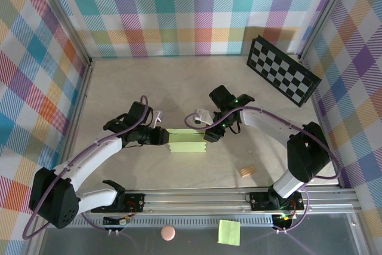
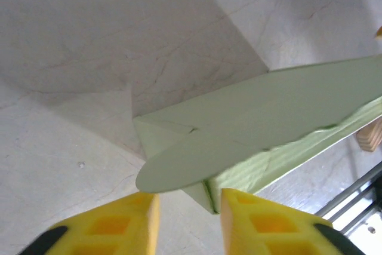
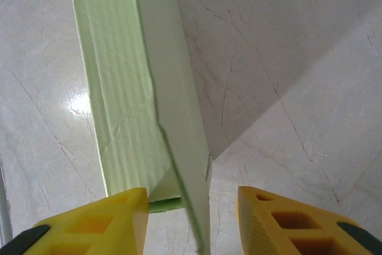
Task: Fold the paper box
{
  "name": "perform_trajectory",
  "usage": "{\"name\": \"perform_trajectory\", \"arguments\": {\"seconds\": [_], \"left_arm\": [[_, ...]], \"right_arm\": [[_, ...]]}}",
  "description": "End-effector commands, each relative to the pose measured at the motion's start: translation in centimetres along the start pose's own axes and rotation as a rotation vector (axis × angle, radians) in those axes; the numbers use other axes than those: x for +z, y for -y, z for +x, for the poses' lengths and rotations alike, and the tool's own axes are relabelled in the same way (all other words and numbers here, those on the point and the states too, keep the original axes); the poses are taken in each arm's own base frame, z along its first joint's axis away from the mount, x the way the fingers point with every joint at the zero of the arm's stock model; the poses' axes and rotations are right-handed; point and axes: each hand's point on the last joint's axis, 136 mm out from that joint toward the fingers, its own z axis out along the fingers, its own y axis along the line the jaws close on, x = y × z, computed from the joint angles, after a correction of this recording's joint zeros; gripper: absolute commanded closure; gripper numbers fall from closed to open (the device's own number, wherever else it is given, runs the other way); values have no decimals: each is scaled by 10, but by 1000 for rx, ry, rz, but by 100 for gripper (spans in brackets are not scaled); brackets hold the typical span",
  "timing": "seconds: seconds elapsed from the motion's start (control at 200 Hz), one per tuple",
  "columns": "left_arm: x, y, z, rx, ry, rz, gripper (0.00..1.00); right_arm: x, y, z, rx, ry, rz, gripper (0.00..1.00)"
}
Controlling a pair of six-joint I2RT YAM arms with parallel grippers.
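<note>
The paper box (image 1: 188, 141) lies in the middle of the table as a long, pale green, partly folded strip between my two grippers. My left gripper (image 1: 165, 137) is at its left end and stands open. In the left wrist view a rounded flap of the paper box (image 2: 262, 117) hangs just above the yellow fingers (image 2: 262, 225), and one corner pokes into the gap of the left gripper (image 2: 190, 222). My right gripper (image 1: 209, 133) is at the right end, also open. There, a thin upright flap of the paper box (image 3: 149, 88) runs between the jaws of the right gripper (image 3: 192, 222) without being clamped.
A checkerboard panel (image 1: 283, 76) leans at the back right. A small wooden piece (image 1: 246, 171) lies near the front rail (image 1: 197, 198), right of the box. A brighter green sticky note (image 1: 229, 232) and a pink round thing (image 1: 168, 233) sit below the rail. Plaid walls enclose the table.
</note>
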Motion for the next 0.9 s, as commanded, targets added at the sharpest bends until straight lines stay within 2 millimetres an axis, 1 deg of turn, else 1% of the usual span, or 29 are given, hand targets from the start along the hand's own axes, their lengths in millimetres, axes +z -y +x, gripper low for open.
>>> {"name": "perform_trajectory", "arguments": {"seconds": [0.0, 0.14, 0.24, 0.31, 0.39, 0.465, 0.515, 0.62, 0.69, 0.755, 0.825, 0.895], "left_arm": [[-28, 16, -24, 137, 96, 7, 61], [-41, 38, -44, 303, 143, 65, 53], [-40, 55, -54, 439, 142, 132, 46], [-37, 73, -53, 588, 123, 216, 41], [-31, 85, -47, 777, 81, 241, 33], [-19, 87, -42, 905, 20, 231, 32], [-12, 88, -41, 974, -12, 220, 32], [2, 89, -32, 1100, -75, 226, 28], [6, 92, -27, 1146, -97, 261, 25], [10, 93, -19, 1186, -116, 299, 20], [17, 91, -14, 1220, -128, 311, 19], [24, 86, -14, 1235, -126, 300, 19]], "right_arm": [[-20, -5, -17, -7, 85, 2, 52], [-28, -7, -21, -7, 118, 12, 49], [-35, -9, -22, 3, 144, 25, 47], [-43, -11, -26, 13, 186, 37, 47], [-53, -12, -29, 24, 232, 74, 46], [-61, -12, -28, 28, 250, 113, 45], [-64, -11, -24, 32, 247, 148, 45], [-70, -11, -14, 38, 234, 199, 44], [-73, -12, -8, 39, 227, 225, 43], [-75, -13, -3, 42, 221, 245, 42], [-78, -11, 0, 49, 224, 272, 38], [-79, -10, 0, 57, 236, 288, 36]]}}
